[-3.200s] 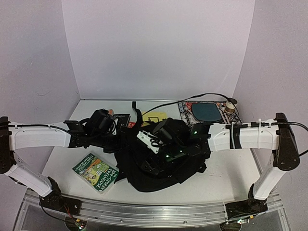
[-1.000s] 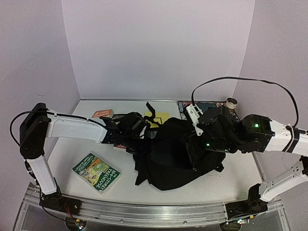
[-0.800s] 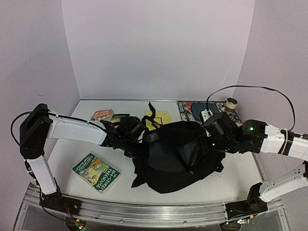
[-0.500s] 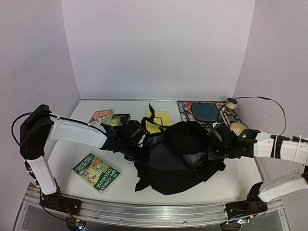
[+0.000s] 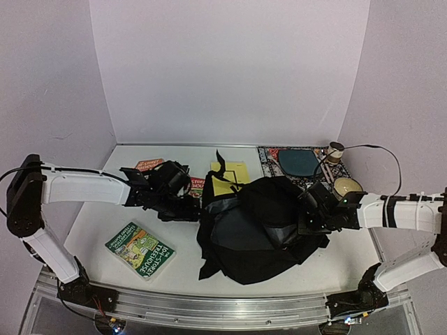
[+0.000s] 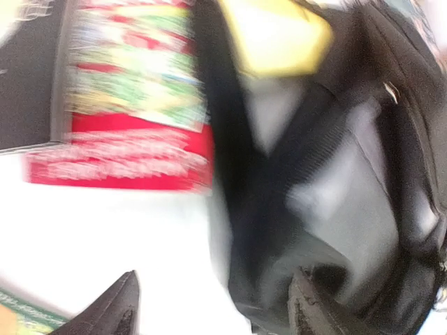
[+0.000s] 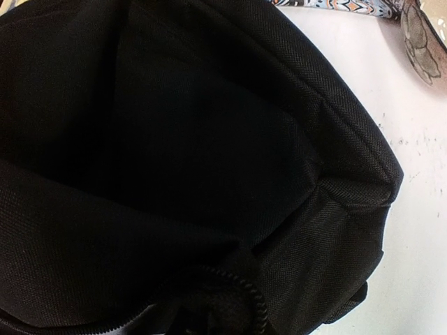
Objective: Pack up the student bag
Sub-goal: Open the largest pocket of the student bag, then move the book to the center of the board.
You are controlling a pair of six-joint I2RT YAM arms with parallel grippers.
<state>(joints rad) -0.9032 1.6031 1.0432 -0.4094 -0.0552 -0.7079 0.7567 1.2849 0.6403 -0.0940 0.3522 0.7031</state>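
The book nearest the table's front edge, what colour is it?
The book is mostly green, seen best in the top external view.

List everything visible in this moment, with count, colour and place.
student bag: one, black, slumped at table centre
green book: one, green, near left, apart from the bag
orange book: one, orange-red, far left
red book: one, red with a green picture, just left of the bag
dark book: one, black, beside the red book
yellow pad: one, yellow, behind the bag, a black strap across it
patterned mat: one, multicoloured with a dark blue oval, far right
small roll: one, tan, far right corner
bowl: one, cream, right side
left end effector: one, black, open, by the bag's left edge
right end effector: one, black, at the bag's right side, state unclear
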